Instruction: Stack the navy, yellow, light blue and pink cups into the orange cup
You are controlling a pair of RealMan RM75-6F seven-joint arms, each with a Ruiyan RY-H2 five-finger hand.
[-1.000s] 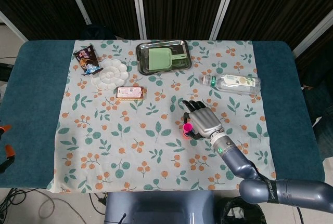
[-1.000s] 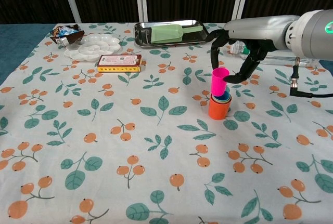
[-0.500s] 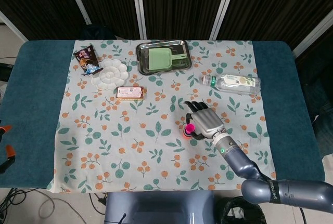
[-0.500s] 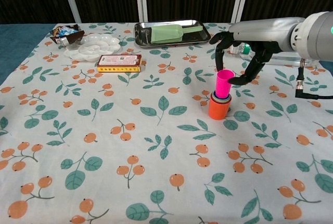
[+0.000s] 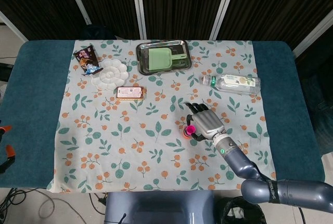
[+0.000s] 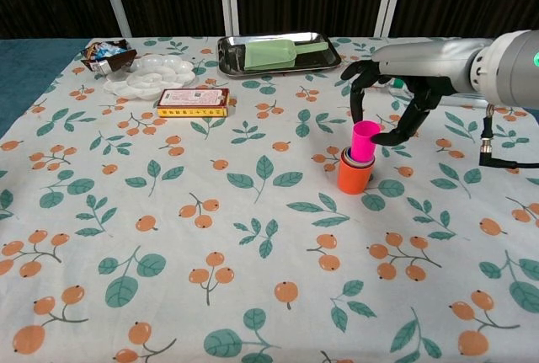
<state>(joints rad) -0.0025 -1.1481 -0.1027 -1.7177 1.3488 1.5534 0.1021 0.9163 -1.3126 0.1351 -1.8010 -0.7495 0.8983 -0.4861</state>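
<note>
Pink plastic shows as a small bright spot in the head view, where the pink cup (image 5: 190, 129) sits near the middle of the floral tablecloth (image 5: 130, 146), just at the left edge of the right hand (image 5: 204, 122); from this height the cups under it are barely visible and whether the fingers touch it cannot be told. Only the fingertips of the left hand show, at the far left edge of the head view. A clear bottle (image 5: 234, 82) lies on its side well beyond the hand, and a metal tray (image 5: 141, 57) holding a green scoop (image 5: 162, 58) sits at the far edge. The chest view is clearer: the pink cup (image 6: 363, 141) stands tilted in the orange cup (image 6: 354, 175), with a light blue rim showing between them, so the stack looks nearly complete but the top cup is not fully seated. The right hand (image 6: 396, 102) arches over it, fingers (image 6: 360, 93) curled downward and apart, the thumb against the cup wall; it holds the pink cup between thumb and fingers. These cups look light, stiff and smooth, likely to tip or skid under a sideways nudge, so a gentle press straight down on the rim, or a light pinch across the upper wall, would suit best.
</note>
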